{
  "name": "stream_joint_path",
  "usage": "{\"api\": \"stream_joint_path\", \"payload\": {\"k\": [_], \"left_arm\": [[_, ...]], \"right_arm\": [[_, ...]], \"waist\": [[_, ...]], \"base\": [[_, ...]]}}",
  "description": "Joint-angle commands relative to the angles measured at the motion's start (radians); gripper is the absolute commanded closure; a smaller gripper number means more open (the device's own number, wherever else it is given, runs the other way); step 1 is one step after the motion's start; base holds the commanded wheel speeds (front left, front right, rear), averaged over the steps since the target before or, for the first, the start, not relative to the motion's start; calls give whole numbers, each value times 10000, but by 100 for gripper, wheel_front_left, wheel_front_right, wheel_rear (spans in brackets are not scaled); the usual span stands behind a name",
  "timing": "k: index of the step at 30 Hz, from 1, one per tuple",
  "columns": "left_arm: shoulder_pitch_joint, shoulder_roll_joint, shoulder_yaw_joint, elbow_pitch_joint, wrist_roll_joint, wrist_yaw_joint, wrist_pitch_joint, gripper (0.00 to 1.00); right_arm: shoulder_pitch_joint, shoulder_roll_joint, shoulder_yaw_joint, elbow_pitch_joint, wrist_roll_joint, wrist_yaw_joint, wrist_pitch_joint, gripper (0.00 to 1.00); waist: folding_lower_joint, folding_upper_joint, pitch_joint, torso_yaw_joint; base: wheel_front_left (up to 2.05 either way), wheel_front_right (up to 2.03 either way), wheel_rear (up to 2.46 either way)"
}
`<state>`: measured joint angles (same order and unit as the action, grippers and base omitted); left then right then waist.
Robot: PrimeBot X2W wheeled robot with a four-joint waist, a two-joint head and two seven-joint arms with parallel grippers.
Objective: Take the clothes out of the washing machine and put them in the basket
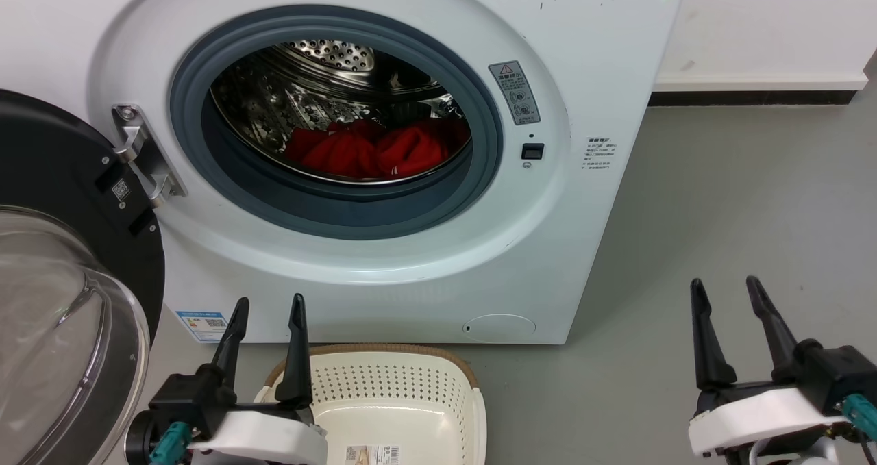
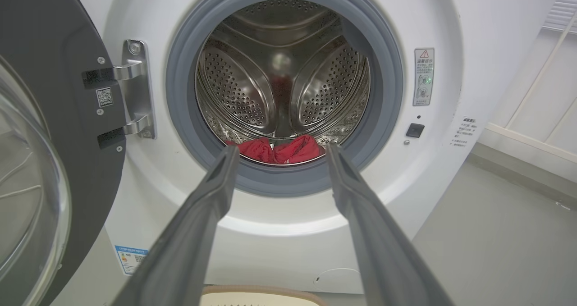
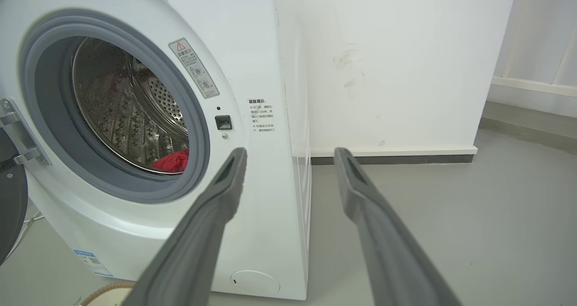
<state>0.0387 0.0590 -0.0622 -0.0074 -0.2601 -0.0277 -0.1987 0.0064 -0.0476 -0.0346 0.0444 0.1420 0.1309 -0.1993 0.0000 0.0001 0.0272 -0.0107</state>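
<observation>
The bright red soft fabric clothes (image 1: 373, 151) lie bunched in a low heap on the bottom of the perforated steel drum (image 1: 329, 57), inside the large white front-loading washing machine (image 1: 411, 280). A bit of white trim shows at the heap's front. From my left gripper (image 1: 269, 299) the heap is ahead and higher up, past the round grey rubber ring (image 1: 495, 143) of the porthole. In the left wrist view it sits between the two fingertips, well beyond them. Left gripper: long dark fingers spread wide, nothing held, touching nothing. The oval cream-white plastic basket (image 1: 411, 383), with perforated sides and a brown woven-look rim, stands on the floor below this gripper and a little to its right, close against the machine's foot. A barcode sticker (image 1: 373, 453) shows on its bottom. The black-rimmed clear glass door (image 1: 68, 314) stands swung open to the left of the left gripper, hung on a metal hinge (image 1: 140, 151). Right gripper (image 1: 725, 282): over the grey floor (image 1: 719, 198), well to the right of the basket. Its fingers are likewise parted wide and hold nothing. In its wrist view the porthole lies ahead and to the left, with a sliver of red at the drum's lower edge. A white wall (image 1: 767, 27) with dark skirting stands beyond it.
</observation>
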Motion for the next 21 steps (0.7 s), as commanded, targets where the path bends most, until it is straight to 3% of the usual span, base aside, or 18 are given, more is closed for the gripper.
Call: {"api": "stream_joint_path", "payload": {"k": [1,10,21], "left_arm": [[38,86,-101,-8,380,112,-117,0],[127,330,-701,315,1326,668,-300,0],[201,445,-956,492,1911,1003,-512,0]], "right_arm": [[115,-43,19,152,-263,-3,-104,0],[65,-41,50,408,-1143,-3,-298,0],[155,-42,111,499,-1728,-3,-506,0]], "waist": [[0,-1,5,0],[0,-1,-34,3],[0,-1,-12,3]], "base": [[0,0,0],[0,0,0],[0,0,0]]}}
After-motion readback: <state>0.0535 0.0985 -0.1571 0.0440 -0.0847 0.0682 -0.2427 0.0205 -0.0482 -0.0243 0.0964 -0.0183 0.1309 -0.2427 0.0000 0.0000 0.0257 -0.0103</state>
